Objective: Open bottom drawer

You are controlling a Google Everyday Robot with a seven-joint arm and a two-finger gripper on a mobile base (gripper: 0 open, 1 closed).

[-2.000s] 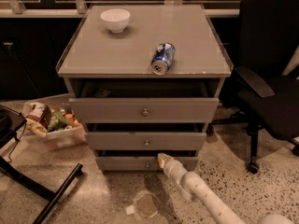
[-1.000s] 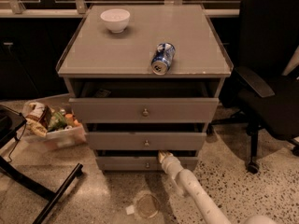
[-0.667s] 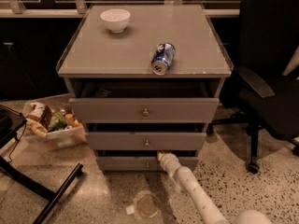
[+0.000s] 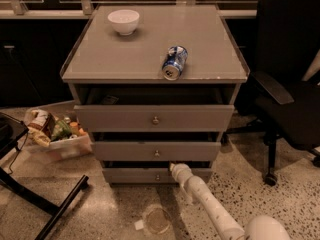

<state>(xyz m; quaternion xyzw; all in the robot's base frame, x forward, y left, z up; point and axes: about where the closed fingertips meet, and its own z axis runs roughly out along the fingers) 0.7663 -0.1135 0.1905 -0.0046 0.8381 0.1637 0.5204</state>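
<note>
The grey cabinet (image 4: 150, 59) has three drawers, each with a small round knob. The bottom drawer (image 4: 130, 175) is the lowest, narrowest front, with its knob (image 4: 157, 177) near the middle. It stands out only slightly from the cabinet, with a dark gap above it. My gripper (image 4: 175, 168) is at the end of the white arm (image 4: 210, 206) that reaches in from the bottom right. It sits at the upper edge of the bottom drawer front, just right of the knob. The middle drawer (image 4: 156, 151) and top drawer (image 4: 154, 118) also stand a little way out.
A white bowl (image 4: 123, 21) and a blue can (image 4: 174, 62) lying on its side are on the cabinet top. A black office chair (image 4: 290, 99) stands to the right. A bin of snack packets (image 4: 54, 133) and a black stand leg (image 4: 50, 204) are at the left. A round clear object (image 4: 156, 219) lies on the floor in front.
The gripper has moved down and in at the bottom drawer's upper edge. The arm's elbow has come further into view at the bottom right. The drawer front has not visibly moved.
</note>
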